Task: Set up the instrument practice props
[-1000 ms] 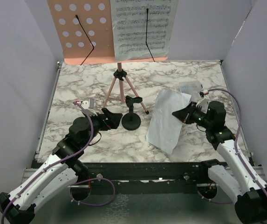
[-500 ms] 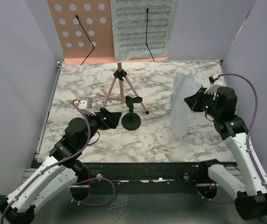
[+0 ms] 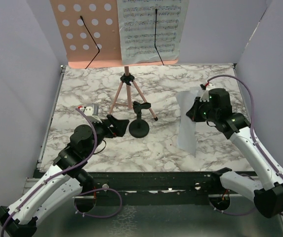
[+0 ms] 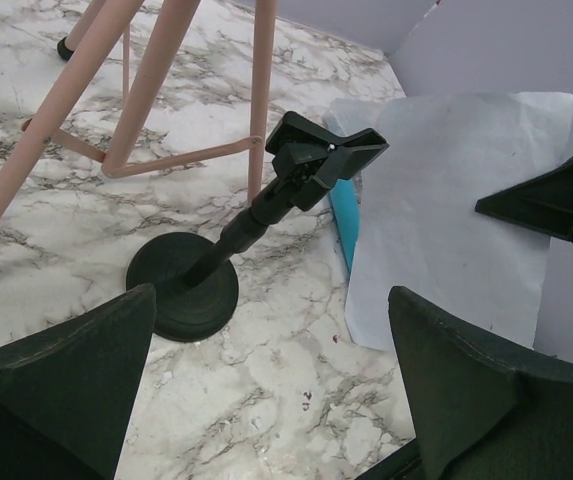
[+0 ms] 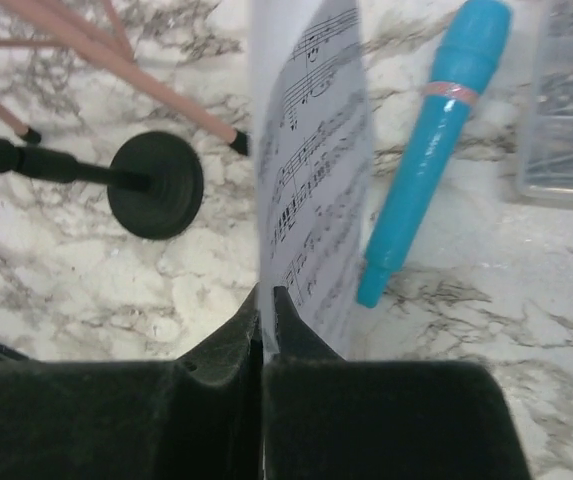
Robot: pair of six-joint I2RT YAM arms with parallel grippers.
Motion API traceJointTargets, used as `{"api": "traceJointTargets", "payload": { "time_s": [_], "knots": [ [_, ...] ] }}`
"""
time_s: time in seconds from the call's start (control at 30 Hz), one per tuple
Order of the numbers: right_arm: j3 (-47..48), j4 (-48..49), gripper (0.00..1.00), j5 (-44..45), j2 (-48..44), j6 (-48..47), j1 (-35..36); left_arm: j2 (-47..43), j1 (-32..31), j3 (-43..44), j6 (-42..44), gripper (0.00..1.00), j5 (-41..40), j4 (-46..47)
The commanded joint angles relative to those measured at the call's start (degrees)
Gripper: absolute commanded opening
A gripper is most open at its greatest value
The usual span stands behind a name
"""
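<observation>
White sheet-music page (image 3: pixel 186 126) hangs above the marble bench (image 3: pixel 156 145), pinched at its edge by the right hand (image 3: pixel 192 112). Left hand (image 4: pixel 266 335), spread wide, faces the black mic stand (image 4: pixel 251 220) just ahead.

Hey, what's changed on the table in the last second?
The right end effector, shut on the loose music sheet, turned it a little while holding it up. The left end effector, open by the microphone stand, and the pink music stand with its page stayed put.
</observation>
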Motion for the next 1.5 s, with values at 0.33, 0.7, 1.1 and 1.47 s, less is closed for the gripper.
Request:
{"api": "traceJointTargets", "payload": {
  "time_s": [0.33, 0.7, 1.1, 1.47],
  "knots": [
    [-9.8, 8.2, 0.15, -8.5, 3.3, 8.5, 15.5, -0.2, -0.2, -2.1, 0.0, 0.99, -0.4, 0.1],
    [-21.8, 31.2, 0.48, -29.9, 3.3, 22.1, 16.5, 0.1, -0.2, -4.0, -3.3, 0.99, 1.1, 0.2],
    [-28.8, 51.5, 0.68, -37.6, 8.4, 33.2, 18.1, -0.5, -0.2, -9.3, -9.4, 0.99, 5.8, 0.2],
    [-29.9, 54.0, 0.81, -39.4, 9.7, 33.4, 20.1, -1.8, -0.2, -14.8, -15.7, 0.99, 8.6, -0.1]
  ]
}}
